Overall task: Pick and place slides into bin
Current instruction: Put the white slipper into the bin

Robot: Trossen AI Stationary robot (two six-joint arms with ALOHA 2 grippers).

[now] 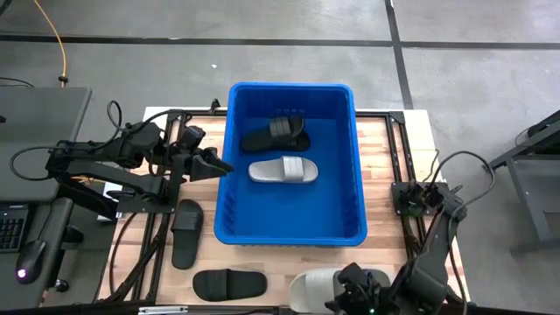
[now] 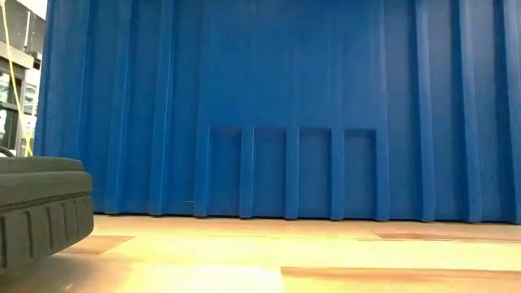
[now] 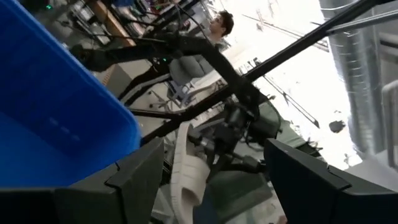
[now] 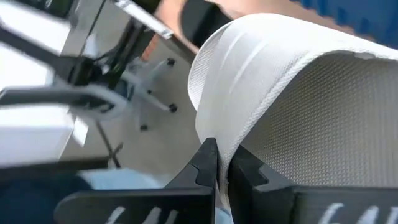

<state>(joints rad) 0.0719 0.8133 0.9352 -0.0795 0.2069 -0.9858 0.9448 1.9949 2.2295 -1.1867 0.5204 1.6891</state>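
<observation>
3 blk slides, 2 grey slides, 1 bin

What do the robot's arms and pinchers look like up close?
Both arms are dark and jointed, with black cables looping beside them. The left gripper has two broad, flat, dark fingers. The right gripper has dark fingers tapering to points.

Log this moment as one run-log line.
left gripper: open, at bin left rim | right gripper: shut on grey slide, near edge | in bin: two slides | on table: two black slides
</observation>
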